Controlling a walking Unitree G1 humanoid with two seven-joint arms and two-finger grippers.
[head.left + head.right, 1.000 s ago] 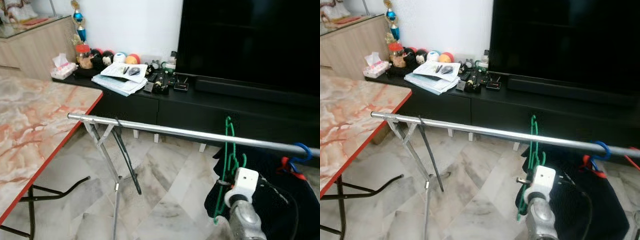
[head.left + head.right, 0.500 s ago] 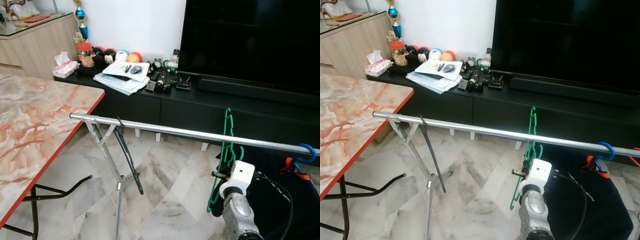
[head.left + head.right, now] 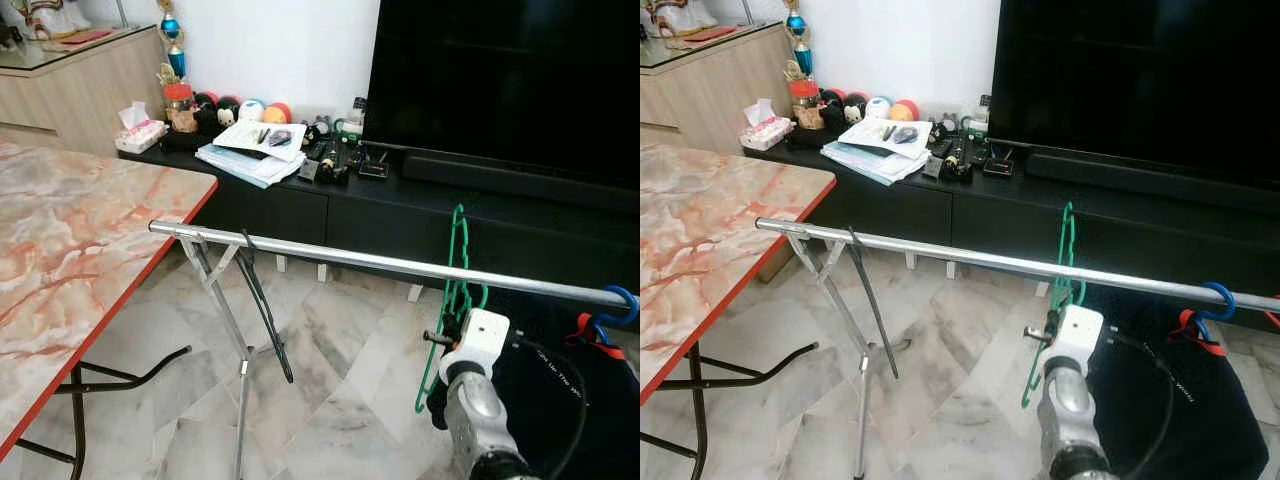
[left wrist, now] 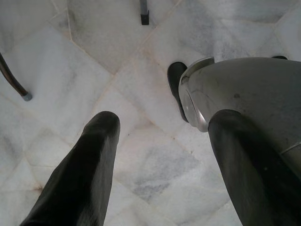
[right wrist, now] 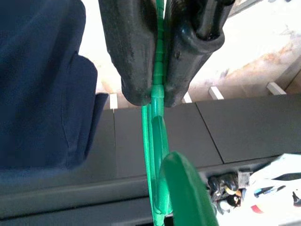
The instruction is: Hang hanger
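A green plastic hanger (image 3: 452, 300) is upright at the silver rail (image 3: 330, 257) of a drying rack, right of its middle. Its far end rises above the rail, but its hook is still just below the rail. My right gripper (image 5: 153, 96) is shut on the hanger's thin green body, just below the rail, with the white wrist block (image 3: 481, 333) behind it. In the left wrist view my left gripper (image 4: 164, 127) hangs open over the marble floor, with nothing between its fingers.
A dark navy garment (image 3: 560, 380) hangs from a blue hook (image 3: 622, 303) at the rail's right end. The rack's crossed legs (image 3: 230, 330) stand under its left end. A marble-top table (image 3: 70, 250) is at the left. A black TV console (image 3: 400, 210) with clutter and a large TV (image 3: 510, 90) stand behind.
The whole view has shifted a little. My right gripper has lifted the green hanger, so its hook stands nearer the rail than before.
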